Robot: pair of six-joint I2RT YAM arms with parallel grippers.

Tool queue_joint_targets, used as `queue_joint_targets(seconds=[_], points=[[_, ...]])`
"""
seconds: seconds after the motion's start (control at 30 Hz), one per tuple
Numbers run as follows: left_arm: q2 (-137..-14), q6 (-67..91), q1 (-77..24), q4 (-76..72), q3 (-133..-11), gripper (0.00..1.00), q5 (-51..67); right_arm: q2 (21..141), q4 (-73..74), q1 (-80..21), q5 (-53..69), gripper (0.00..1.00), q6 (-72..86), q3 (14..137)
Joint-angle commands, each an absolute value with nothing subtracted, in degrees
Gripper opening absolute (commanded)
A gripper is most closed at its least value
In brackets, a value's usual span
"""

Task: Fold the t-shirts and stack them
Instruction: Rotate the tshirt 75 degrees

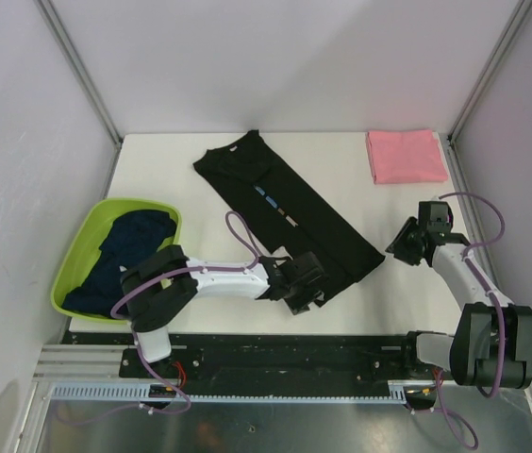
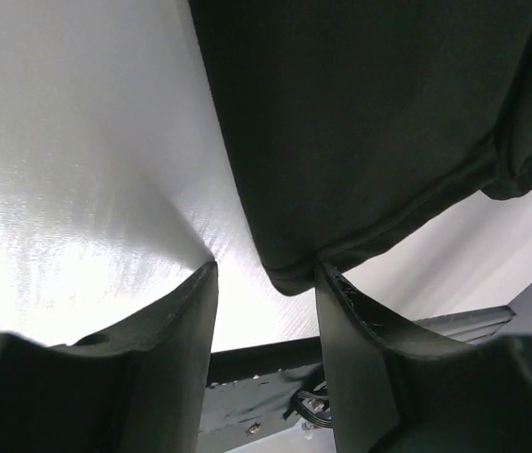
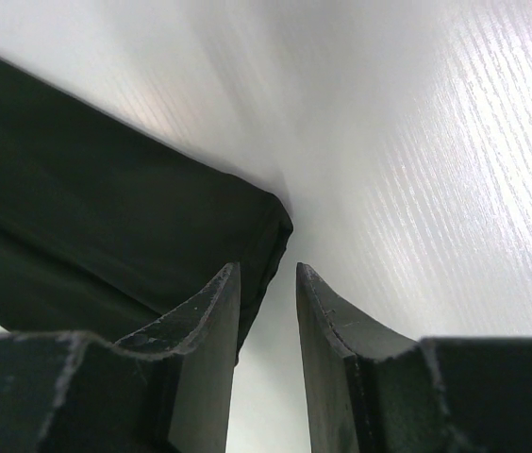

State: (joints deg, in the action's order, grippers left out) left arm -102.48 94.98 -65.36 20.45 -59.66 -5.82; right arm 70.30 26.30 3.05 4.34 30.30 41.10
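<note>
The left end effector (image 2: 266, 268) stands roughly half open, low over the table (image 1: 172, 160). The near hem corner of the black t-shirt (image 2: 360, 123) lies between its fingertips, closer to its right-hand finger, and nothing is clamped. The right end effector (image 3: 267, 266) has its jaws parted only narrowly and holds nothing. The shirt's other hem corner lies just ahead of the gap between its fingertips, nearer the right-hand finger.

The shirt is folded into a long strip and runs diagonally away from both end effectors. Well beyond the right one rests a folded pink t-shirt (image 1: 406, 156). Off to the left of the left one, navy t-shirts (image 1: 124, 255) sit in a lime-green basin (image 1: 70, 269).

The likely trouble is an uneven pick. Closing from here, the left end effector may catch only the hem edge or the top layer, letting the layers slide apart. The right, being off the corner, could shut on air or nudge the cloth. A lift from one corner alone would probably drag the strip askew and undo the lengthwise fold.
</note>
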Motion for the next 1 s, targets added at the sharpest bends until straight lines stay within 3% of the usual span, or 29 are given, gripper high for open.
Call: queue_joint_targets(seconds=[0.0, 0.4, 0.77, 0.97], points=[[-103.8, 98.7, -66.4, 20.3, -61.9, 0.50, -9.1, 68.4, 27.1, 3.4, 4.1, 0.35, 29.5, 42.8], [-106.0, 100.5, -67.0, 20.5, -62.0, 0.35, -10.1, 67.5, 27.7, 3.4, 4.8, 0.34, 29.7, 42.8], [-106.1, 96.6, -67.0, 22.8, -62.4, 0.03, -10.0, 66.9, 28.3, 3.1, 5.0, 0.34, 29.5, 42.8], [-100.6, 94.4, -66.9, 25.8, -57.2, 0.00, -9.4, 65.1, 28.8, 1.0, 4.8, 0.34, 30.2, 41.9]])
